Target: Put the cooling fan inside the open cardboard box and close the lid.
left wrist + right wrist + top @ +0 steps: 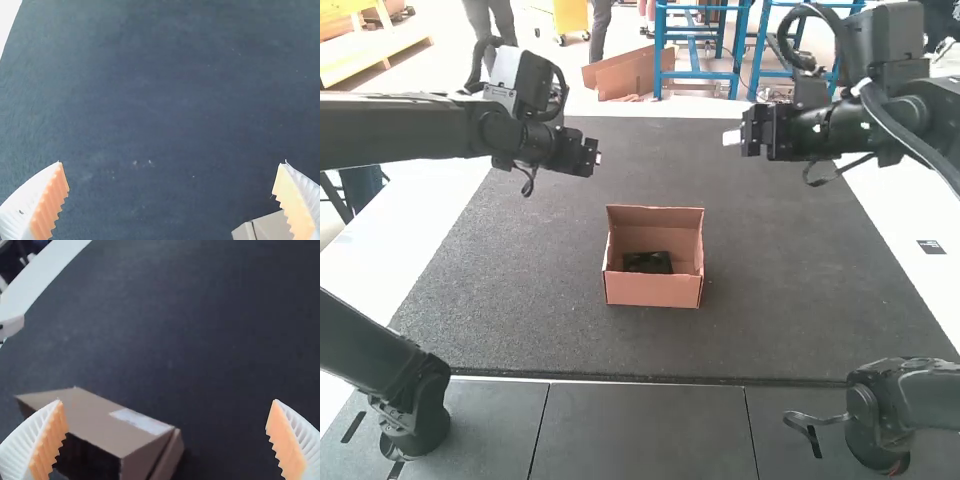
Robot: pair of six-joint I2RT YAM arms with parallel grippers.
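Can barely make out the cooling fan, just a dark shape down inside the cardboard box mid black mat, lid flap standing up at the back, left gripper and right gripper raised either side, both spread wide, nothing held.

Robot lab or workshop test bench, not a home or office. Evidence: two black jointed arms, left arm and right arm, each standing on a round base at the near edge of a white table. Grey panels run between the bases. A dark mat covers most of the top. A loose cable hangs under the right arm. One plain cardboard box sits mid-mat. A small black label lies on the table's right side.
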